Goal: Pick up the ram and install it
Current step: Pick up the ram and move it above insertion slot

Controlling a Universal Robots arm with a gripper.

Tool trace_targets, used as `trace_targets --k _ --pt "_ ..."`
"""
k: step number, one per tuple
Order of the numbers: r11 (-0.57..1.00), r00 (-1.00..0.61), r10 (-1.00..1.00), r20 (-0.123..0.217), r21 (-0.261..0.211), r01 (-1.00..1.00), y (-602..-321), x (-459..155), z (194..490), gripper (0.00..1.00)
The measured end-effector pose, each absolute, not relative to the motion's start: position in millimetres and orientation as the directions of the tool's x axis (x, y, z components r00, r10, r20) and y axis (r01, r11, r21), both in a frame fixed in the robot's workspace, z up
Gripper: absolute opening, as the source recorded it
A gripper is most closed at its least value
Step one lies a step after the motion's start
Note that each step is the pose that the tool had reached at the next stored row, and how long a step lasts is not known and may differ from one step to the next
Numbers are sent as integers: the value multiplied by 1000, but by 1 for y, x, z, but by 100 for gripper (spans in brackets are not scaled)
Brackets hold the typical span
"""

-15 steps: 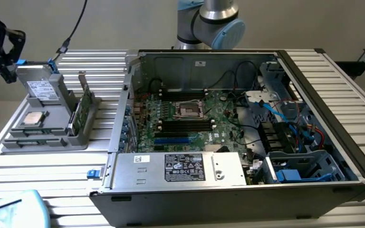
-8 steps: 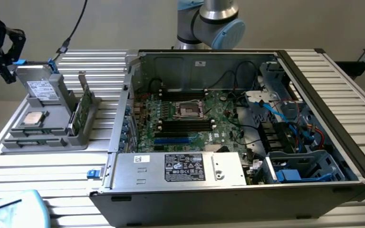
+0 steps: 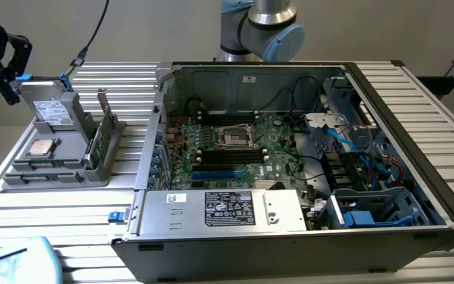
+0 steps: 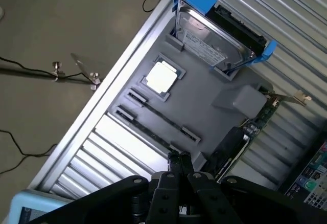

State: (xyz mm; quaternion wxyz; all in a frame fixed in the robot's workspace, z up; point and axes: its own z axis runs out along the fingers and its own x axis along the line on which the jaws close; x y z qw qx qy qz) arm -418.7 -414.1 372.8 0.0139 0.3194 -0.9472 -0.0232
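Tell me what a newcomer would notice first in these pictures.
The open computer case, motherboard bared, takes the middle and the exterior view's right. On that view's left a grey tray holds a blue-framed hard drive, a silver processor and the ram, with the black claw hanging over it.

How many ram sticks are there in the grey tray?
2: one ram stick in the tray slot nearer the processor chip, the other in the next slot. Others may be hidden.
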Motion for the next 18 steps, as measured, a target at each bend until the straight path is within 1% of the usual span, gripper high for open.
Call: trace_targets --k 18 --pt "557 -558 -830 11 53 -829 -414 -419 369 11"
